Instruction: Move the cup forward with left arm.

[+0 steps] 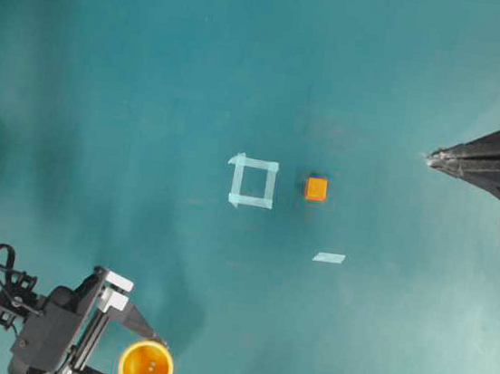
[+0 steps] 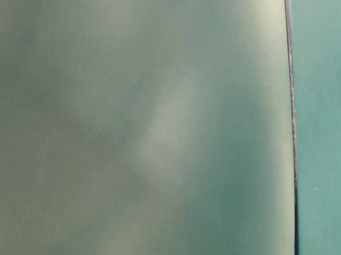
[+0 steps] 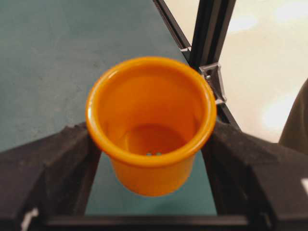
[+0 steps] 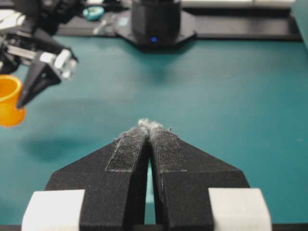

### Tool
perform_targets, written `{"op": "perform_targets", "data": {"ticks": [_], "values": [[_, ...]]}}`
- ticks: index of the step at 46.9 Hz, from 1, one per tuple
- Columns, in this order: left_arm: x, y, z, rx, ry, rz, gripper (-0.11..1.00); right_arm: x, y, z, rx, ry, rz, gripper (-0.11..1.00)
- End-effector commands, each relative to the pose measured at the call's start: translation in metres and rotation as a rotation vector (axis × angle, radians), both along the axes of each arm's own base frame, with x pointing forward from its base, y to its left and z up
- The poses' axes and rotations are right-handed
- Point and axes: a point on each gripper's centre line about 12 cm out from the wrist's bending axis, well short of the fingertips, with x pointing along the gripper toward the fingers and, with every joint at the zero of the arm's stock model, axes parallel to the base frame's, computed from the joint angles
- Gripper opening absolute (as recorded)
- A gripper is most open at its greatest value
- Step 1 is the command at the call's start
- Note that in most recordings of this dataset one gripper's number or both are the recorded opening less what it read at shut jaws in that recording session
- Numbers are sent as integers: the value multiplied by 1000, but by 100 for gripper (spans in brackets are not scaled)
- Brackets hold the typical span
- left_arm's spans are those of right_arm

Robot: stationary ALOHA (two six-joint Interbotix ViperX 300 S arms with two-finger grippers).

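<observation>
Teal bench (image 1: 155,66), bearing a tape square (image 1: 252,182) beside an orange cube (image 1: 315,189); left gripper (image 1: 140,356) jaws holding the cup (image 1: 147,367), lifted; right gripper (image 1: 436,159) jaws closed, empty.

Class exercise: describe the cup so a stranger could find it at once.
On the teal table, look to the bottom edge, left of centre. There the left gripper is closed around the cup. It is round, hollow and orange-yellow, unlike the small solid orange cube mid-table.
</observation>
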Motion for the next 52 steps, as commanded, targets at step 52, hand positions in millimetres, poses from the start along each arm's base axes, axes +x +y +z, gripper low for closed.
{"op": "perform_targets", "data": {"ticks": [52], "values": [[4, -14, 11, -27, -36, 0, 65, 2, 0, 12, -1, -31, 0, 0]]}}
